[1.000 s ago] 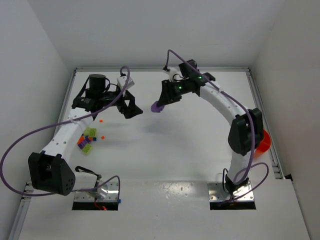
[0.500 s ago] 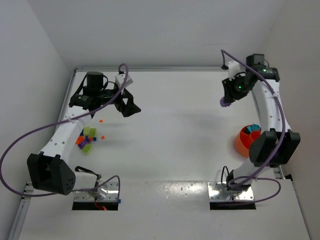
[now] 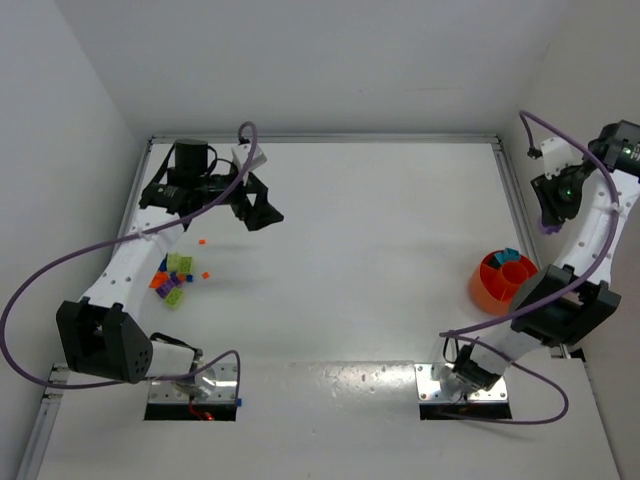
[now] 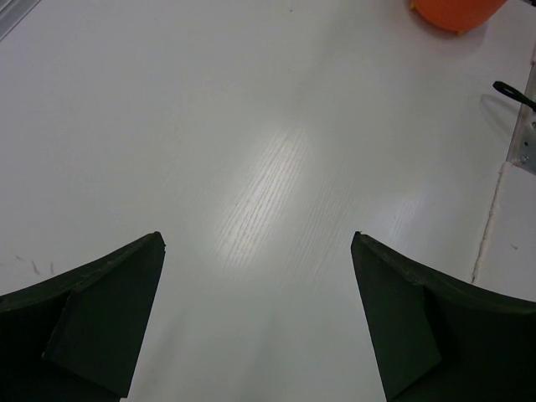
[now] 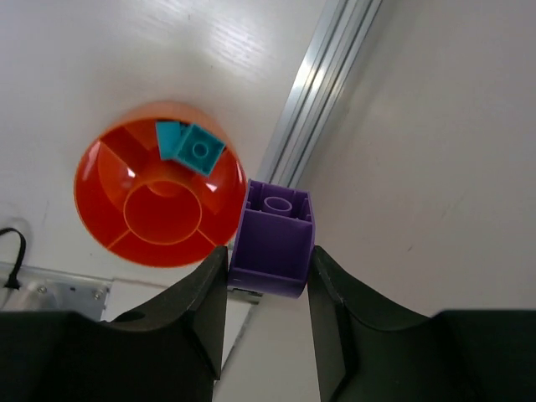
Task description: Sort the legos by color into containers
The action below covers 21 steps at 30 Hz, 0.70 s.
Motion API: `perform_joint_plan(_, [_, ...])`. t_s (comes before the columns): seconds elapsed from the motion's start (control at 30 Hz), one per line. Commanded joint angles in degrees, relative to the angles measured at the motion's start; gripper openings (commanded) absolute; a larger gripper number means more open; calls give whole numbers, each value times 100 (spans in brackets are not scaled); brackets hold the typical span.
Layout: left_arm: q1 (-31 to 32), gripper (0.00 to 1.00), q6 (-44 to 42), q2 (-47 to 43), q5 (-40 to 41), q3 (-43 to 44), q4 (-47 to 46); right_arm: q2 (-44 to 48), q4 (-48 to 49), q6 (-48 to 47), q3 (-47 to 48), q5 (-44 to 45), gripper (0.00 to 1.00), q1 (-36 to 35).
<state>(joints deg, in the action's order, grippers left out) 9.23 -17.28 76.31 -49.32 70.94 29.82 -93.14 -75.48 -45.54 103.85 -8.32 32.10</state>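
One purple brick [image 5: 270,244] in right tool [image 3: 547,214], swung beyond bowl [image 3: 481,288].

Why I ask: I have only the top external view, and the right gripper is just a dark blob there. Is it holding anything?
Observer: Yes. The right wrist view shows the right gripper shut on a purple brick.
Operator: What is already in the bowl?
Observer: Two cyan bricks lie together in one ring compartment of the orange bowl.
Operator: And the left gripper?
Observer: The left wrist view shows the left gripper open, with only bare table between its fingers.
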Motion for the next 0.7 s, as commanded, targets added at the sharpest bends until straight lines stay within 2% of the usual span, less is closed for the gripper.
perform_joint_plan(0.0, [43, 100, 75, 33, -227, 324, -64, 270, -494, -735, -469, 102, 0, 296])
perform_joint_plan(0.33, [96, 100, 190, -20, -104, 377, -12, 279, -494, -1642, -1218, -310, 0, 948])
perform_joint_plan(0.47, [96, 100, 190, -20, -51, 377, 41, 393, -380, -1704, -1770, -434, 0, 1070])
perform_joint_plan(0.67, [96, 100, 190, -20, 1, 499, 94, 333, -204, -1704, -2071, -619, 0, 1071])
